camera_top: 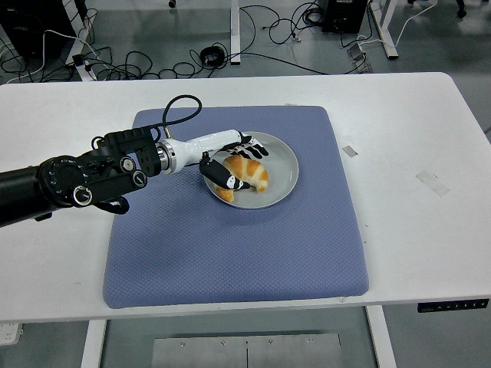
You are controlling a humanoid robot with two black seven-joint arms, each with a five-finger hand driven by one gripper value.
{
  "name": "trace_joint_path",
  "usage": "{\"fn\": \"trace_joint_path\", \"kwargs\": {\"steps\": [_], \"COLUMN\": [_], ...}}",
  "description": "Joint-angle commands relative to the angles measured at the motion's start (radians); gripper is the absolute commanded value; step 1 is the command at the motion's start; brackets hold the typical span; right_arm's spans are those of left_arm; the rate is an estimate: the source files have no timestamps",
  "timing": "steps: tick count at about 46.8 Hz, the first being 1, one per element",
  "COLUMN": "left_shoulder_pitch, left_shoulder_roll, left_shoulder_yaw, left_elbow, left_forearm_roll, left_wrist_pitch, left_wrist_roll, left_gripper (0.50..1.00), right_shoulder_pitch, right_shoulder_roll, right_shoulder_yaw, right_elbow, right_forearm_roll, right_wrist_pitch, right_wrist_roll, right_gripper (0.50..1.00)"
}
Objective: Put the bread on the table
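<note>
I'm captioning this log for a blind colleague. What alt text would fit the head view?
The robot's left hand is closed around a croissant-shaped bread on a grey plate, with the thumb on the near side and the fingers over the far side. The plate sits on a blue mat on a white table.

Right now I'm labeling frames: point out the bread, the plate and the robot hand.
bread (252, 170), head view, on its golden top crust.
plate (285, 166), head view, on its bare right side.
robot hand (230, 163), head view, on its middle.

left robot hand (232, 163) grasps bread (245, 173) | over plate (282, 163); blue mat (230, 245)
</note>
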Motion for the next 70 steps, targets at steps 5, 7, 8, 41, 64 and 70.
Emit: {"fn": "trace_joint_path", "kwargs": {"steps": [5,7,8,41,64,70], "left_shoulder_pitch": [0.000,0.000,0.000,-0.008,-0.014,-0.012], "left_shoulder_roll": [0.001,0.001,0.001,0.009,0.011,0.011], "left_shoulder_yaw": [0.000,0.000,0.000,0.005,0.043,0.045], "left_elbow": [0.000,0.000,0.000,-0.001,-0.001,-0.001], "left_forearm_roll": [0.000,0.000,0.000,0.014,0.014,0.014], "left_wrist_pitch": [0.000,0.000,0.000,0.000,-0.002,-0.002], "left_wrist_roll": [-0.001,-0.001,-0.001,-0.029,-0.047,-0.053], "left_gripper": [0.708,0.705,0.705,0.714,0.757,0.718], "right_shoulder_pitch": [0.000,0.000,0.000,0.000,0.000,0.000], "right_shoulder_roll": [0.000,0.000,0.000,0.000,0.000,0.000], "right_shoulder_yaw": [0.000,0.000,0.000,0.000,0.000,0.000], "right_elbow": [0.000,0.000,0.000,0.000,0.000,0.000], "right_forearm_roll": [0.000,0.000,0.000,0.000,0.000,0.000], "right_wrist_pitch": [0.000,0.000,0.000,0.000,0.000,0.000], "right_wrist_roll": [0.000,0.000,0.000,0.000,0.000,0.000], "right_gripper": [1.000,1.000,1.000,1.000,1.000,1.000]}}
